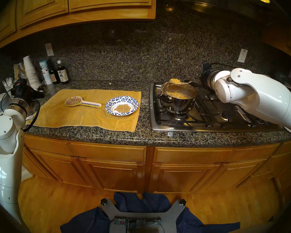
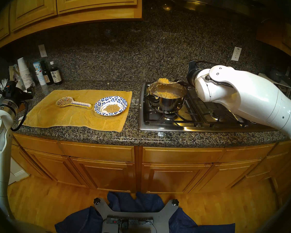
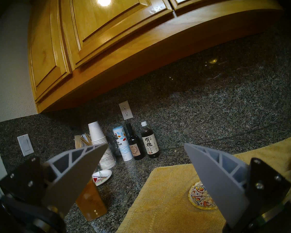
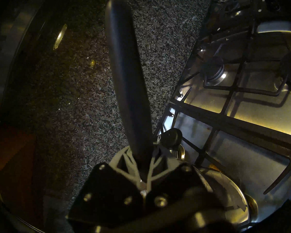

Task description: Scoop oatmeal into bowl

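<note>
Right gripper [image 4: 144,175] clamped on the black handle [image 4: 124,73] of the spoon [image 1: 183,82]; spoon bowl heaped with oatmeal [image 1: 175,81], sitting above the far-left rim of the pot [image 1: 178,98] on the stove [image 1: 208,116]; more oatmeal in the pot; bowl [image 1: 122,106] on the yellow towel [image 1: 84,110], counter [image 1: 141,135] left of the stove, well apart from the spoon, small portion already inside. Left gripper [image 3: 144,158] spread wide, empty, parked over the counter's left end near the bottles [image 3: 149,141].

Risks: heap is piled high, so any wrist tilt or jerk on the carry likely drops lumps on stove or towel; paper bowl is light and unheld, a spoon knock could shift it; dumping short hits the rim.
</note>
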### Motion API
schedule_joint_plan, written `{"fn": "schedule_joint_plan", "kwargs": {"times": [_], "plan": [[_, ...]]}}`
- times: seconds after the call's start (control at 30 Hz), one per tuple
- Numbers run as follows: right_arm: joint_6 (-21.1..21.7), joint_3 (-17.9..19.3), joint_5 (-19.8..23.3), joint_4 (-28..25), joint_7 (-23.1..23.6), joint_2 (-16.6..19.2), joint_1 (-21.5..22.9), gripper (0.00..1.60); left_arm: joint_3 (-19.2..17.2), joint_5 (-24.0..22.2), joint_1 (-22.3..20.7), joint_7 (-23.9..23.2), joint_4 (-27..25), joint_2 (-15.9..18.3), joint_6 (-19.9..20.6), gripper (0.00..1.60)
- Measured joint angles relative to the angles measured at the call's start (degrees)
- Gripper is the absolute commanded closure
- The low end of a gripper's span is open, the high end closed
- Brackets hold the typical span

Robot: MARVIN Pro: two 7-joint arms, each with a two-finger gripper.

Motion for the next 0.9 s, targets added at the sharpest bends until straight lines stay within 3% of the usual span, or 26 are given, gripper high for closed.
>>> {"fn": "schedule_joint_plan", "kwargs": {"times": [0.47,0.9], "plan": [[-0.1,0.0,0.4,-1.9,0.0,1.6,0.0,1.60,0.0,0.0,0.0,0.0,0.0,0.0,0.0,0.00],[-0.7,0.2,0.6,-2.1,0.1,0.8,0.1,1.60,0.0,-0.1,0.0,0.1,0.0,0.0,0.0,0.00]]}}
